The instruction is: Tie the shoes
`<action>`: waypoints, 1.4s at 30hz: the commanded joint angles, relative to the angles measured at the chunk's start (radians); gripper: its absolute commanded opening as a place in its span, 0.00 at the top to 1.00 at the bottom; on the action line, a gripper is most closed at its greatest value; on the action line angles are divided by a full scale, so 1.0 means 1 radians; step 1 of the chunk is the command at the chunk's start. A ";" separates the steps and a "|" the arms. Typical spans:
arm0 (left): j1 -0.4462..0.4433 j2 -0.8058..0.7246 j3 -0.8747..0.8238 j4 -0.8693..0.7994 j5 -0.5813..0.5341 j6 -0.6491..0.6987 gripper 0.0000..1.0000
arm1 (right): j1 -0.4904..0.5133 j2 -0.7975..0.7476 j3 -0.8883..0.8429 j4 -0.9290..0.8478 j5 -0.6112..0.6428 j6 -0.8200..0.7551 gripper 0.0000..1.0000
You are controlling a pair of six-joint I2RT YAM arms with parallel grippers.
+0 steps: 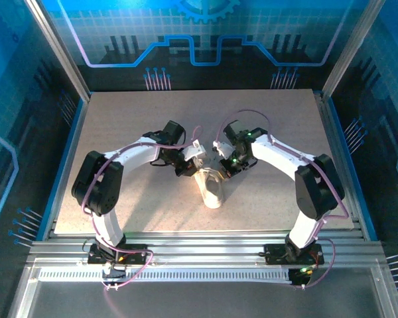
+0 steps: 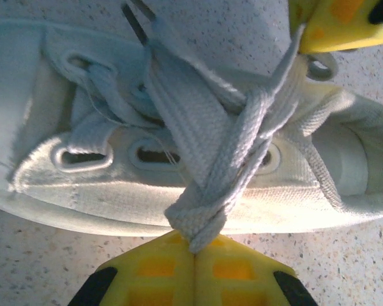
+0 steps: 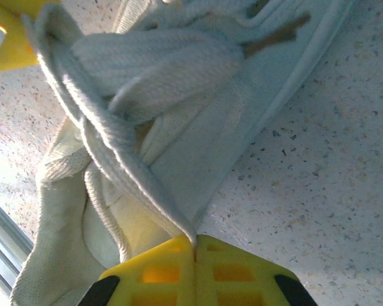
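Observation:
The white sneaker (image 1: 211, 189) lies in the middle of the table, its heel toward the arm bases. Both grippers meet just behind it over the laces. In the left wrist view my left gripper (image 2: 195, 252) is shut on a folded bunch of white lace (image 2: 207, 185) that crosses over the shoe's eyelets (image 2: 152, 155). My right gripper (image 3: 195, 245) is shut on a taut strand of lace (image 3: 118, 150) running up across the shoe's tongue. The strands cross between the two grippers. From above, the left gripper (image 1: 196, 154) and right gripper (image 1: 220, 151) stand close together.
The shoe rests on a speckled tabletop (image 1: 278, 119) with open room all around it. A yellow finger of the other gripper shows at the top right of the left wrist view (image 2: 345, 22). Metal rails (image 1: 205, 255) run along the near edge.

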 commanded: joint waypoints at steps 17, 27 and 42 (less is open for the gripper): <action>-0.002 -0.037 -0.062 -0.029 -0.036 -0.015 1.00 | -0.016 0.039 -0.048 -0.030 -0.027 0.009 1.00; -0.036 -0.062 -0.059 0.015 -0.043 0.013 1.00 | -0.043 -0.087 -0.037 0.025 -0.074 0.058 0.68; -0.057 -0.065 -0.061 0.051 -0.077 0.033 1.00 | -0.044 -0.035 0.104 0.068 -0.170 0.153 0.56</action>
